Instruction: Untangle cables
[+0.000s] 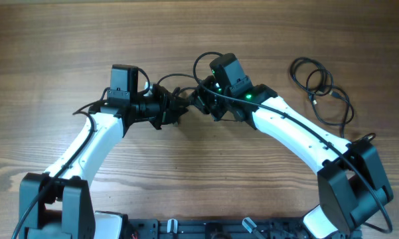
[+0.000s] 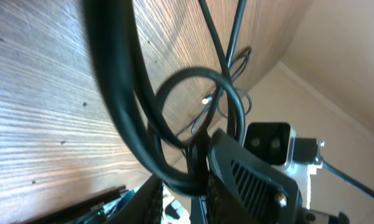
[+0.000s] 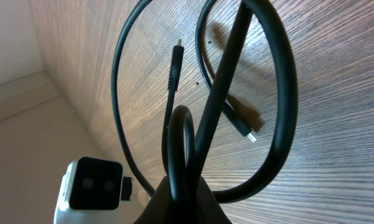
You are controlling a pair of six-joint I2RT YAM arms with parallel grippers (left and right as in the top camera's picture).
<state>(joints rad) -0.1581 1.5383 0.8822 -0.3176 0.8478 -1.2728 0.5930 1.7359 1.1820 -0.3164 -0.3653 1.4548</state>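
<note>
Across the wood-grain counter (image 1: 199, 33), the white left arm (image 1: 93, 143) and the white right arm (image 1: 299, 133) reach up from the near edge and meet head to head near the middle. Between their tips are the tangled cables (image 3: 289, 106), thin black cords lifted off the wood. Seen from the right wrist, two wide loops rise and cross close to the lens. Well apart from them, toward the far right of the counter, a loose cable coil (image 1: 322, 89) lies flat by itself. The right fingers (image 3: 183, 205) are pressed together on the tangled cables, with cord coming straight up out of them. The left fingers (image 1: 174, 109) are at the same bundle, but I cannot tell whether they pinch it or stand spread. Two small plug ends (image 3: 174, 59) show against the wood, one pointing up, the other lower and to the right with a bright metal tip.
</note>
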